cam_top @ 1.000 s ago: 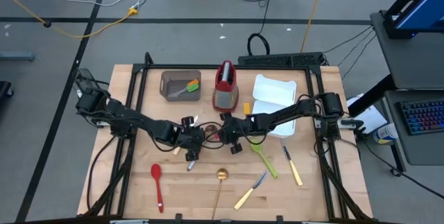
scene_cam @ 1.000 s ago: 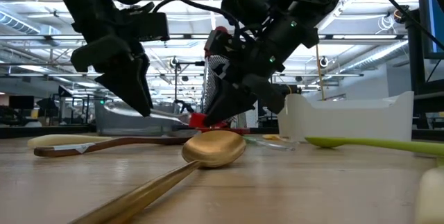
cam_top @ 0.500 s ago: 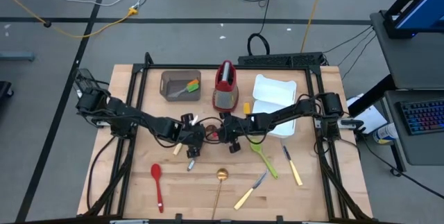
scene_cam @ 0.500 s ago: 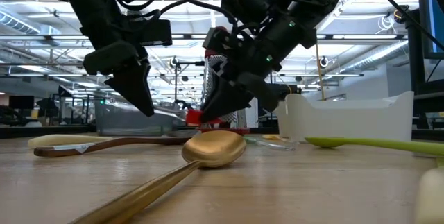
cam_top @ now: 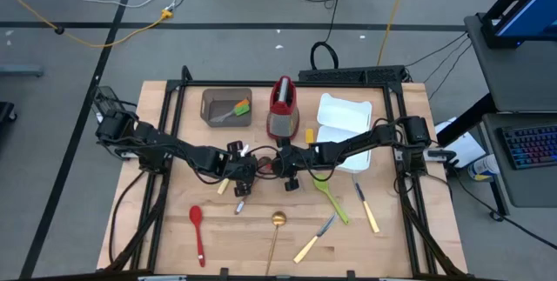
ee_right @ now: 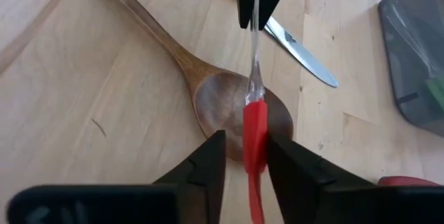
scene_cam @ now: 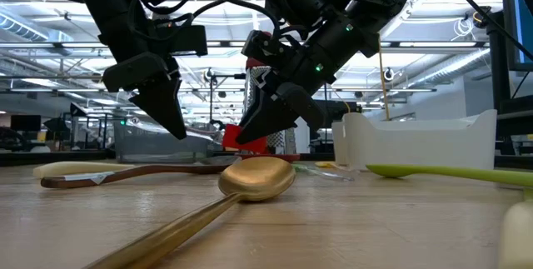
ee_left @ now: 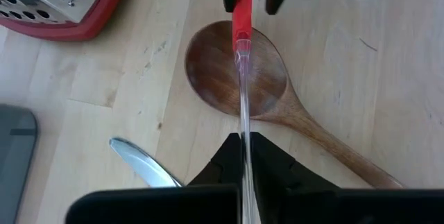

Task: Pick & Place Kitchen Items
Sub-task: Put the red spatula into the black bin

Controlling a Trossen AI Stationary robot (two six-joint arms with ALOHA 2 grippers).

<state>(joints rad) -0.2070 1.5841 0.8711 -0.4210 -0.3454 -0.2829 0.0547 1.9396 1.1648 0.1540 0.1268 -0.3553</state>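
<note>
Held level above the wooden spoon (ee_left: 239, 71) mid-table, the red spatula (ee_right: 254, 137) is mid-handover: the left gripper (ee_left: 244, 144) pinches its clear handle while the right gripper (ee_right: 244, 156) fingers stand parted around its red end.

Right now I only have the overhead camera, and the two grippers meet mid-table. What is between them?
Observer: A utensil with a red end and a clear handle, held in the air over a wooden spoon that lies on the table.
Operator: Which side has hold of it?
Observer: The left gripper is shut on the clear handle.
Operator: And the right one?
Observer: The right gripper is open. Its fingers flank the red end with a gap on one side only.
</note>
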